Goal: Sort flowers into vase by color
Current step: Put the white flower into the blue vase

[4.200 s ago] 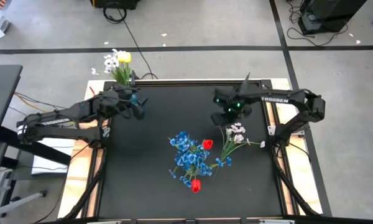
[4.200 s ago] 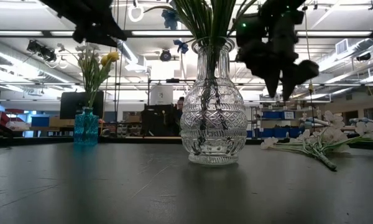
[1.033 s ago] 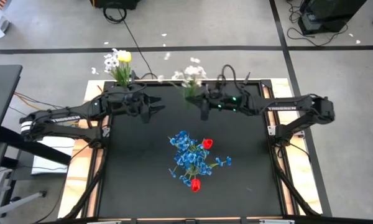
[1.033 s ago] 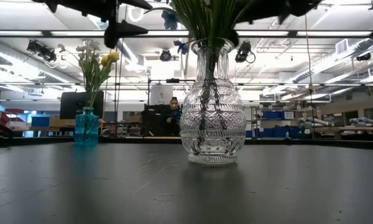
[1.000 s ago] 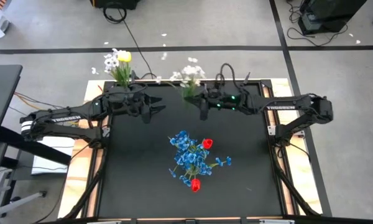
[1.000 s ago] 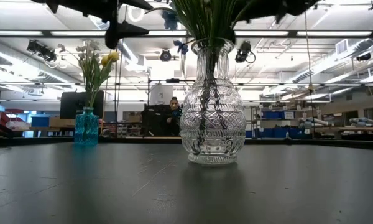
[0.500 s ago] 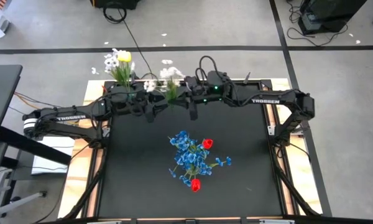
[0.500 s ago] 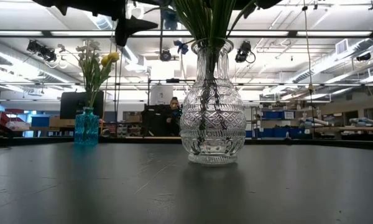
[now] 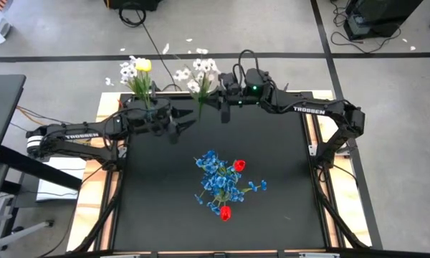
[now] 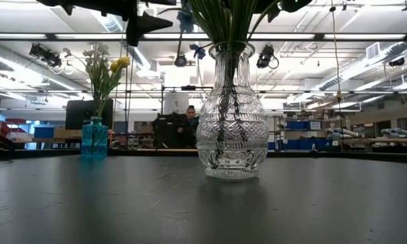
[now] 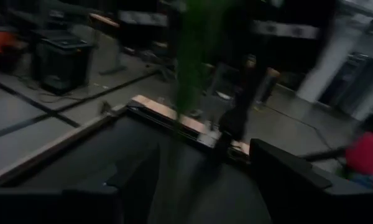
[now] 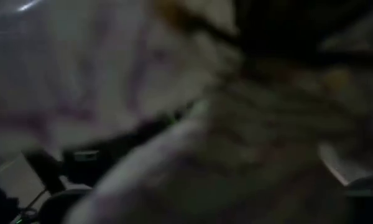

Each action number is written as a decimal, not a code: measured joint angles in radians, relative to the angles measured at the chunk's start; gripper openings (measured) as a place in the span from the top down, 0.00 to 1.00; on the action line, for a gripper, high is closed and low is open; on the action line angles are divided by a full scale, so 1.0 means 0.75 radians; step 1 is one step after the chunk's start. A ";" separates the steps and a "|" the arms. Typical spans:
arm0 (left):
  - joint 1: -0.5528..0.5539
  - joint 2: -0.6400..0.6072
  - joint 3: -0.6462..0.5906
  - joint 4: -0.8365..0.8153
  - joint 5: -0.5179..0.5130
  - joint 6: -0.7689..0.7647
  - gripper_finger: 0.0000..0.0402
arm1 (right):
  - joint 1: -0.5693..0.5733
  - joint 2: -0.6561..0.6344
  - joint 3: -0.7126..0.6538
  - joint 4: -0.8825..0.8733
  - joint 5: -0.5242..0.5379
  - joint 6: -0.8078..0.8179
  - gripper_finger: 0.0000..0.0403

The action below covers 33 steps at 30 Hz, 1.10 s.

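Observation:
In the high view my right gripper (image 9: 213,99) is at the table's far edge, shut on a sprig of white blossoms (image 9: 193,72). My left gripper (image 9: 180,126) is open just near-left of it; in the left wrist view a blurred green stem (image 11: 189,68) shows ahead of its fingers. A small blue vase (image 9: 145,92) with a yellow tulip and white blossoms stands at the far-left corner and shows in the low view (image 10: 93,137). The clear glass vase (image 10: 231,122) mid-table holds blue bunches and red tulips (image 9: 220,183). My right gripper holds the white sprig by its green stem (image 9: 203,100), below the blossoms, coming at it level from the table's right. The sprig is lifted clear of the table, blossoms out past the far edge and the stem's end (image 9: 199,115) free. The right wrist view is blurred.
The black table top (image 9: 158,201) lies bare around the glass vase. Wooden side rails (image 9: 314,136) border the mat. Loose white petals (image 9: 190,41) lie on the floor beyond the far edge. A person (image 10: 190,115) sits far off in the room behind.
My right gripper has carried the white sprig along the far edge toward the table's left, closer to the blue vase and my left gripper, and a little farther out. The blossoms now hang beyond the far edge. My left gripper stays open in much the same place.

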 joint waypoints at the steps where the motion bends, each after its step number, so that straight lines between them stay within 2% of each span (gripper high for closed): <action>1: 0.003 0.000 0.000 0.000 -0.024 0.002 0.36 | -0.008 -0.001 0.000 -0.008 -0.020 0.007 0.95; 7: 0.048 0.019 0.000 0.048 -0.062 -0.001 0.30 | -0.016 -0.001 -0.001 -0.008 -0.066 0.002 0.95; 10: 0.056 0.065 0.000 0.112 -0.021 -0.017 0.30 | -0.011 -0.001 -0.001 -0.016 -0.069 -0.012 0.95; 17: 0.063 0.156 -0.001 0.276 0.015 -0.022 0.38 | -0.017 -0.001 -0.001 -0.018 -0.072 -0.023 0.95; 26: 0.070 0.168 -0.001 0.293 0.011 -0.048 0.55 | -0.029 -0.001 -0.001 -0.038 -0.105 -0.027 0.95; 33: 0.069 0.168 -0.001 0.331 0.016 -0.048 0.57 | -0.018 0.007 -0.002 -0.046 -0.181 -0.028 0.95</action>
